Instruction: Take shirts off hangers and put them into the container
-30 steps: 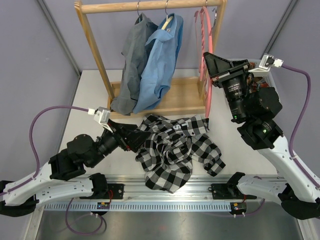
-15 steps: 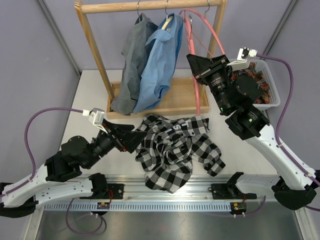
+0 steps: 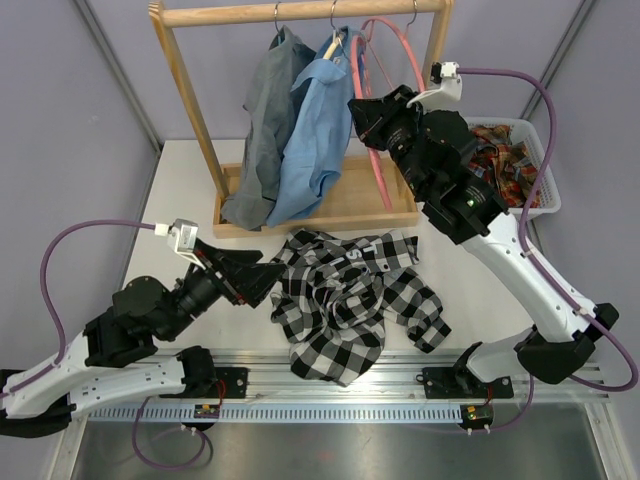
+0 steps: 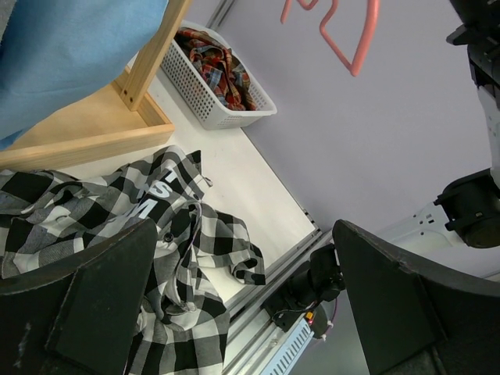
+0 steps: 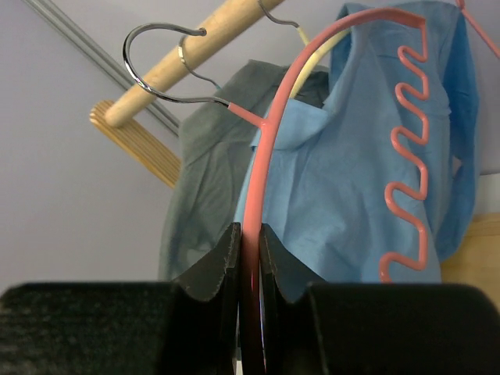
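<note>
Gripping the pink hanger, right claw holds it upright — hook toward rail; left claw gapes.

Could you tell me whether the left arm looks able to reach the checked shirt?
Probably yes: the open left gripper is held well above the checked shirt, which lies loose on the table with nothing between them. The right gripper holds a hanger up at the rail.
</note>
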Controlling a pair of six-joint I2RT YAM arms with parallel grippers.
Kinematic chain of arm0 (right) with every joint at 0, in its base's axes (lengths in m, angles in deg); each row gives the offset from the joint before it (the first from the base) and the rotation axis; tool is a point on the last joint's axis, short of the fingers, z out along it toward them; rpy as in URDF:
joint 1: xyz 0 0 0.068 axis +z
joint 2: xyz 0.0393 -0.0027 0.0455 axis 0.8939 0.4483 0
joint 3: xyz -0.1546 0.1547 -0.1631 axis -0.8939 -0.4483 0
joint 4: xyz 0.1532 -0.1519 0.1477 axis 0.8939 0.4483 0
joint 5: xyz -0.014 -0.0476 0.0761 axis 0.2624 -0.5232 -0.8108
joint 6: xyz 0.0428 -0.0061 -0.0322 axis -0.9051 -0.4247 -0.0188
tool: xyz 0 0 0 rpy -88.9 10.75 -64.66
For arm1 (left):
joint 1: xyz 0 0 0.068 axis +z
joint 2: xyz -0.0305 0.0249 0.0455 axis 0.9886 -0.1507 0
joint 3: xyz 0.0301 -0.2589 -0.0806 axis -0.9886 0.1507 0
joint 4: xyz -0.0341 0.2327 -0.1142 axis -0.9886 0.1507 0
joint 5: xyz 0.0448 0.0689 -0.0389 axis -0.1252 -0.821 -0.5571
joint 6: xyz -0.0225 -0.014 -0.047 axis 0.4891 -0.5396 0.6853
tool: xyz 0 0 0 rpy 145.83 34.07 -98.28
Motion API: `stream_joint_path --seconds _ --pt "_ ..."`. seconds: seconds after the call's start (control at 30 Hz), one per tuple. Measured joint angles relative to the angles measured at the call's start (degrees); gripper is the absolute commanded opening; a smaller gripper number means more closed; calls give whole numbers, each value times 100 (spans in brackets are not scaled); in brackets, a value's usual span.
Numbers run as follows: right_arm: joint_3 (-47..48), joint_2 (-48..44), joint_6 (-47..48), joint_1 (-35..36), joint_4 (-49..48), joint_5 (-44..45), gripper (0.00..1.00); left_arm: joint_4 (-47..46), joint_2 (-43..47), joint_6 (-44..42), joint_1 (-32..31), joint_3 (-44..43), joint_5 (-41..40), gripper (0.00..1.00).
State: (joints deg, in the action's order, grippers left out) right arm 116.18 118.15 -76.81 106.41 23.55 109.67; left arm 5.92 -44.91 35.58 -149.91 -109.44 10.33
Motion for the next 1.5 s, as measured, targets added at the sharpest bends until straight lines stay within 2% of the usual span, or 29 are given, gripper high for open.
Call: stream_joint_path --seconds 0.3,0.6,0.97,1.5 --pt "-35 70 -7 -638 243 -131 0 0 4 9 0 2 0 99" --pt "-232 96 -1069 -1646 -142 -1093 0 0 -68 13 0 2 -2 99" --pt "-350 210 -1976 -1731 -855 -2118 0 2 -70 11 0 2 -13 99" --pt "1224 1587 -2026 -1762 -673 -2216 0 232 44 11 0 2 -94 99"
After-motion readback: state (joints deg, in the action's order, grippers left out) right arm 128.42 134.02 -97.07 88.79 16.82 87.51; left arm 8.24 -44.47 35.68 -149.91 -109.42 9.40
